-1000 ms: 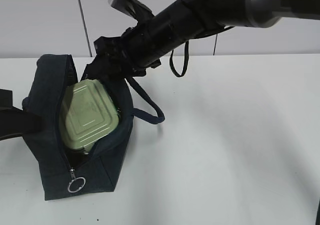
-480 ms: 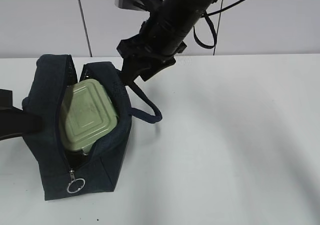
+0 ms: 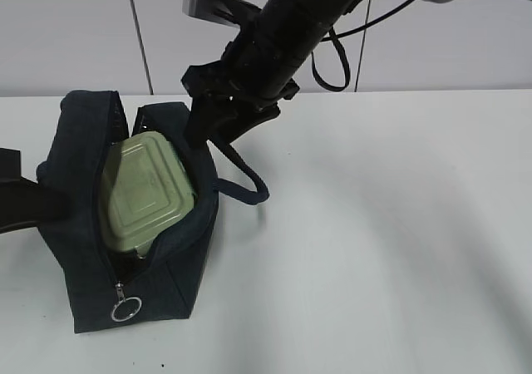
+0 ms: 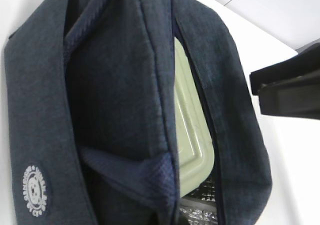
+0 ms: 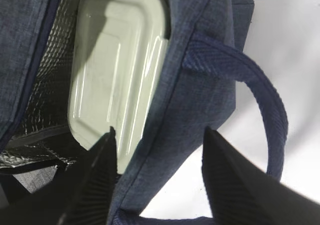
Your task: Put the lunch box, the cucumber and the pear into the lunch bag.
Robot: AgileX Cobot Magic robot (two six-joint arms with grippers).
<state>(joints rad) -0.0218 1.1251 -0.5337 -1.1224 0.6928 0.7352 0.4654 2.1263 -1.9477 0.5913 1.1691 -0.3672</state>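
The dark navy lunch bag [image 3: 79,158] lies open at the left of the table, its zipper ring pull [image 3: 125,309] at the near end. The pale green lunch box [image 3: 145,191] sits tilted inside it, on the silver lining. My right gripper [image 3: 208,137] is open and straddles the bag's far right wall [image 5: 200,90]: one finger is over the lunch box [image 5: 117,70], the other outside near the loop handle [image 5: 270,100]. My left gripper [image 3: 37,204] is shut against the bag's left side [image 4: 115,85], apparently holding it; its jaws are hidden. The cucumber and pear are out of view.
The white table [image 3: 382,241] stretches to the right of the bag. The bag's loop handle [image 3: 249,187] arches out in the air from the right wall. A black cable loop [image 3: 332,66] hangs from the right arm. A pale wall stands behind.
The right arm moved right from the bag's far end, turning a little, then shifted slightly left over the bag's right rim. The lunch box, bag and left arm stayed put.
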